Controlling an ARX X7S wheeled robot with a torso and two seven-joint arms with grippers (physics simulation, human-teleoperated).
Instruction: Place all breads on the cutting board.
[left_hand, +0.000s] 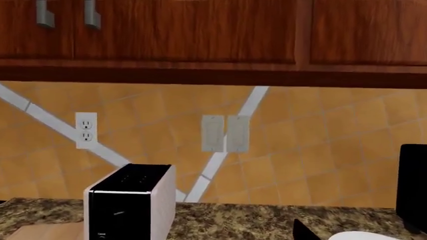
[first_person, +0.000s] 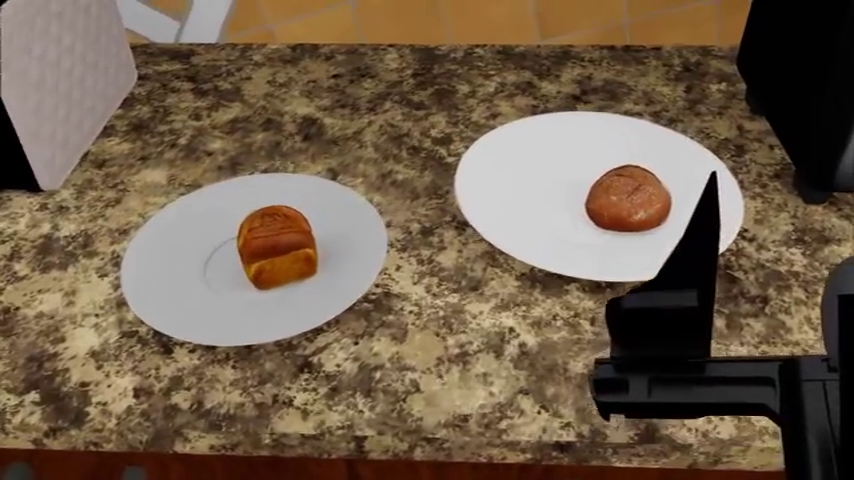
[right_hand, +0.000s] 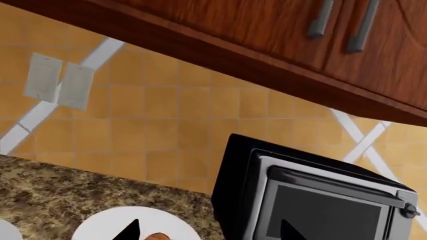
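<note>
The loaf (first_person: 276, 246) stands on a white plate (first_person: 167, 290) at the head view's centre left. The boule (first_person: 629, 198) lies on a second plate (first_person: 534, 190) at the upper right. Both rest on the granite surface (first_person: 441, 350). The right claw (first_person: 694, 260) sits just beside the boule, lower right; whether it is clenched cannot be told. The left claw and the board stay out of view.

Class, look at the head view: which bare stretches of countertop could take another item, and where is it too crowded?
Free granite lies between the two plates, along the near counter edge, and behind the loaf's plate beside the toaster. It is crowded by the boule, where the right gripper overlaps the plate rim.
</note>
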